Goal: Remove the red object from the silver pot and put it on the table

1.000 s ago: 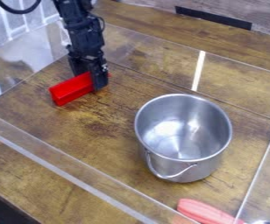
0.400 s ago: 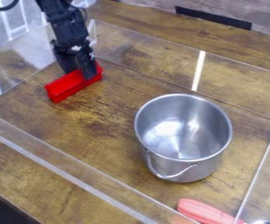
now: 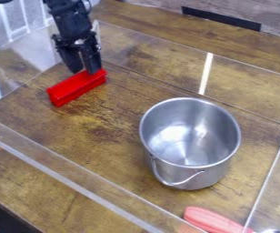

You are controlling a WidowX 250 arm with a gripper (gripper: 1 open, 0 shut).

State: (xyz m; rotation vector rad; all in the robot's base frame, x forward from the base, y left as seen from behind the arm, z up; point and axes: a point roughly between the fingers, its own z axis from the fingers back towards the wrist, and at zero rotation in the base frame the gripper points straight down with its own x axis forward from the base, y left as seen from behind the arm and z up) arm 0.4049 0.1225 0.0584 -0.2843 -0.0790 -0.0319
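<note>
Upper left: black hand (image 3: 79,64) pointing steeply down, fingers parted with nothing between them, tips just above the far end of the block and seemingly clear of it.

Just below the hand, left of centre: red block (image 3: 77,86), flat on the tabletop (image 3: 118,109), long axis slanting from lower left up to the right, raised lip along one edge. Well apart from the pot, outside it.

Along the left and lower edges: clear acrylic wall (image 3: 57,173), running diagonally toward the bottom of the frame, glare on its top edge.

Centre right, lower half: silver pot (image 3: 191,141), upright, round, straight-sided, pale inside showing only reflections, thin wire handle hanging down its near side.

Behind the pot, right of centre: bright vertical streak of reflection on the far acrylic panel (image 3: 207,73).

Bottom right corner: salmon-red rounded thing (image 3: 222,221), partly cut off by the frame edge, lying near the pot's base but not touching it.
</note>
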